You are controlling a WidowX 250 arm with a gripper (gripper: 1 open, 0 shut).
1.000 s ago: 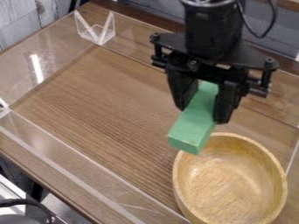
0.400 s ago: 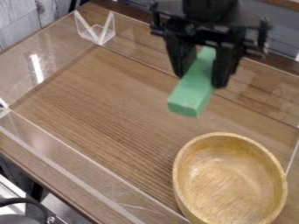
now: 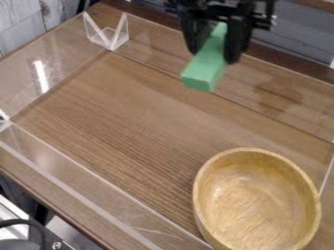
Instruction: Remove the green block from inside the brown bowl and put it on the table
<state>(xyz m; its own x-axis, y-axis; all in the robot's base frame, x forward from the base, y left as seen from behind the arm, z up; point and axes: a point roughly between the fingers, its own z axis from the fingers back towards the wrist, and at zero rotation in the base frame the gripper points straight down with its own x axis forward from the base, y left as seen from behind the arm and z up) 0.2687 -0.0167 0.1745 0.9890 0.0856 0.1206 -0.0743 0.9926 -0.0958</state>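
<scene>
1. Plainly, the single camera view shows the green block (image 3: 205, 64) up in the air, hanging at a slant from the pincer (image 3: 220, 39) near the top of the frame, above the far part of the counter (image 3: 117, 127).
2. The pincer is closed on the block's upper end; its dark fingers (image 3: 194, 37) press the two narrow side faces, and the lower end hangs free, touching nothing.
3. The brown bowl (image 3: 257, 204) sits at the lower right, well apart from the block, and its inside looks empty.
4. Judging by its look, the block is a stiff, solid bar with flat smooth faces and square edges. It seems light, since a hold at one end carries it without visible sag.
5. Smooth faces may slip, so a pinch across the two narrow sides suits it best. A hold nearer the middle would steady it more; held by the end, it can pivot, as the tilt suggests.
6. It does not look fragile, so setting it down on the wood should do no harm, though the slanted lower corner would touch first and the bar may tip flat.
7. Clear plastic walls (image 3: 104, 32) edge the counter; the block is away from them.
</scene>
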